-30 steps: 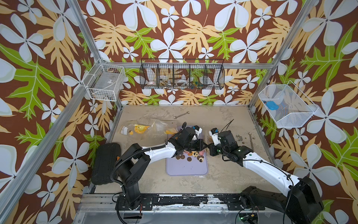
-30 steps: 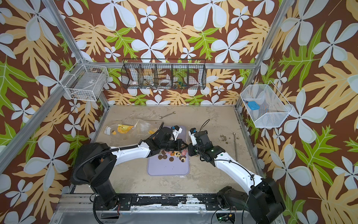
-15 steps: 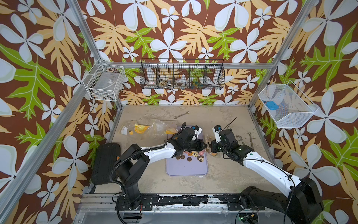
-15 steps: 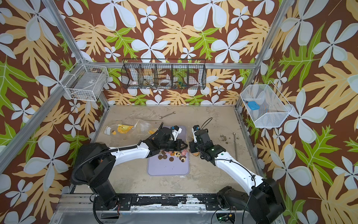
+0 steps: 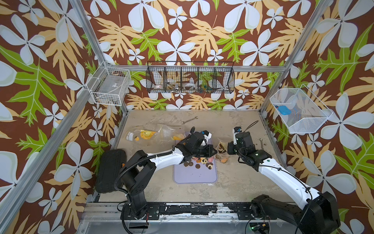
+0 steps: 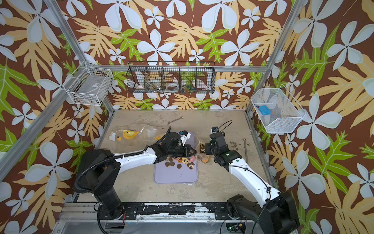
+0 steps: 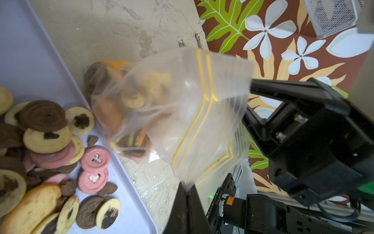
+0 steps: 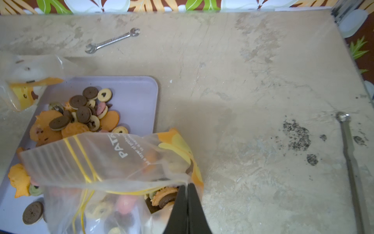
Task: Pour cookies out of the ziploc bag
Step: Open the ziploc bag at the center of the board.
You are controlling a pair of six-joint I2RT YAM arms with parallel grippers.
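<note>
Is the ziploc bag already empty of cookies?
No, the ziploc bag holds several cookies, visible through its clear plastic in the right wrist view.

Floral brown wallpaper (image 5: 182, 40), aluminium frame posts (image 5: 88, 32), scuffed beige tabletop (image 5: 232, 182).

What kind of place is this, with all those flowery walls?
Likely a robot test booth, not a kitchen: floral-papered panels on a silver aluminium frame, and two white-and-black robot arms mounted on a black base rail.

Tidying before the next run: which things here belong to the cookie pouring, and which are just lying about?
In use: ziploc bag, pinched by left gripper and right gripper; cookies; lavender tray.
Lying about: wrench, other bags, metal rod, black case.
</note>
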